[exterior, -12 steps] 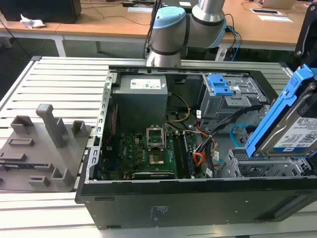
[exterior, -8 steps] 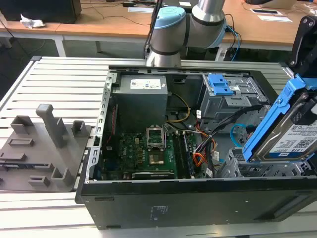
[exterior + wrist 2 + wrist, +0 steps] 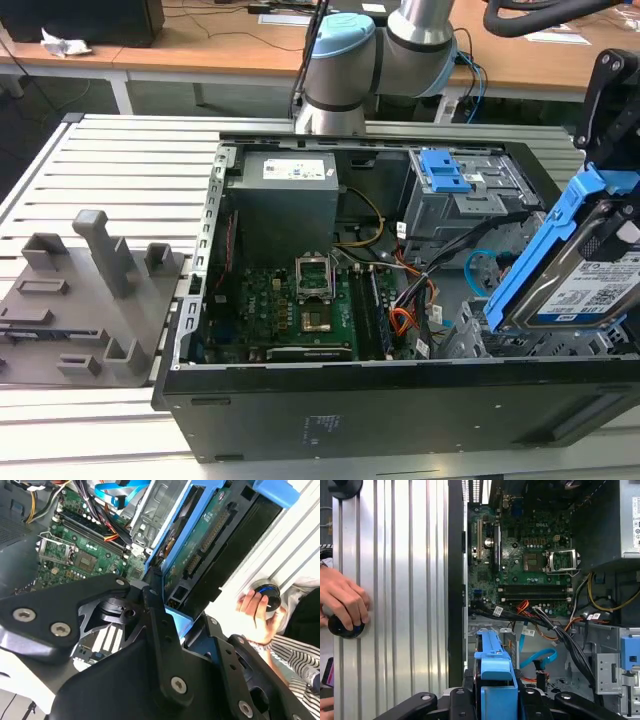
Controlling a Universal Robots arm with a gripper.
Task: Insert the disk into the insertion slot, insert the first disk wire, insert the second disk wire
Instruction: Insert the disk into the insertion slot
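Note:
My gripper (image 3: 612, 195) is shut on the disk (image 3: 590, 290), a silver drive with a white label in a bright blue carrier. The disk hangs tilted over the case's corner at the exterior view's right, above the insertion slot (image 3: 470, 335), a perforated silver cage. In the first wrist view the carrier (image 3: 492, 675) sits between my black fingers (image 3: 470, 692). The second wrist view shows the disk's green underside (image 3: 200, 555). The second disk wire (image 3: 480, 265), a light-blue cable (image 3: 540, 657), loops beside the slot, unplugged. Which loose cable is the first disk wire I cannot tell.
The open computer case (image 3: 300, 400) lies on a ribbed metal table (image 3: 130, 170). A grey cage with blue tabs (image 3: 445, 185) stands behind the slot. A red-orange wire bundle (image 3: 405, 320) runs by the motherboard (image 3: 290, 300). A person's hand (image 3: 342, 600) rests on a black knob. Grey fixtures (image 3: 90, 290) stand at the exterior view's left.

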